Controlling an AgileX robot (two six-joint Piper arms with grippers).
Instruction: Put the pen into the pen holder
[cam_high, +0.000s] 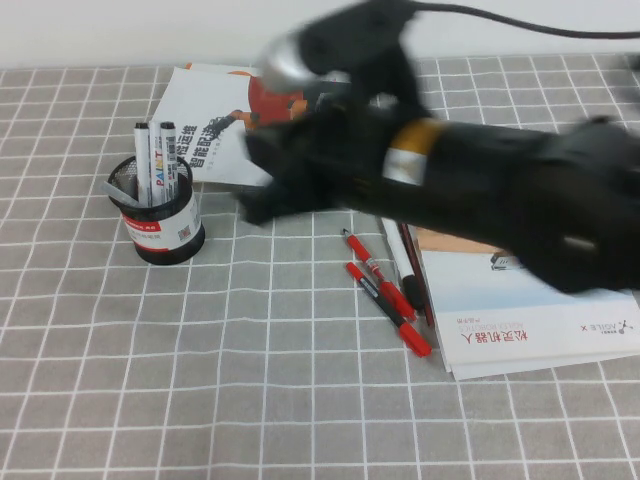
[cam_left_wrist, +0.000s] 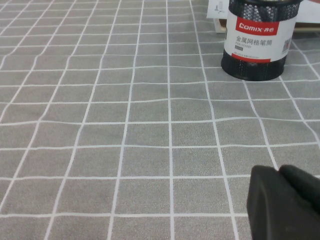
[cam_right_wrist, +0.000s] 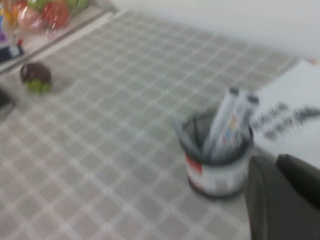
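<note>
The pen holder (cam_high: 160, 222) is a black mesh cup with a red-and-white label, at the left of the table. It holds two white markers with black caps (cam_high: 155, 160). A slim grey pen (cam_high: 114, 189) leans in it, its end sticking out over the left rim. The holder also shows in the left wrist view (cam_left_wrist: 255, 45) and the right wrist view (cam_right_wrist: 215, 167). My right gripper (cam_high: 258, 205) is blurred, right of the holder and above the table; its fingers (cam_right_wrist: 270, 200) are together and empty. My left gripper (cam_left_wrist: 287, 202) hangs shut and empty over bare cloth, out of the high view.
Two red-capped pens (cam_high: 385, 290) and a dark pen (cam_high: 410, 270) lie mid-table beside a white book (cam_high: 530, 320). A closed booklet (cam_high: 215, 110) lies behind the holder. A dark round object (cam_right_wrist: 35, 77) and colourful items (cam_right_wrist: 45, 12) sit far off.
</note>
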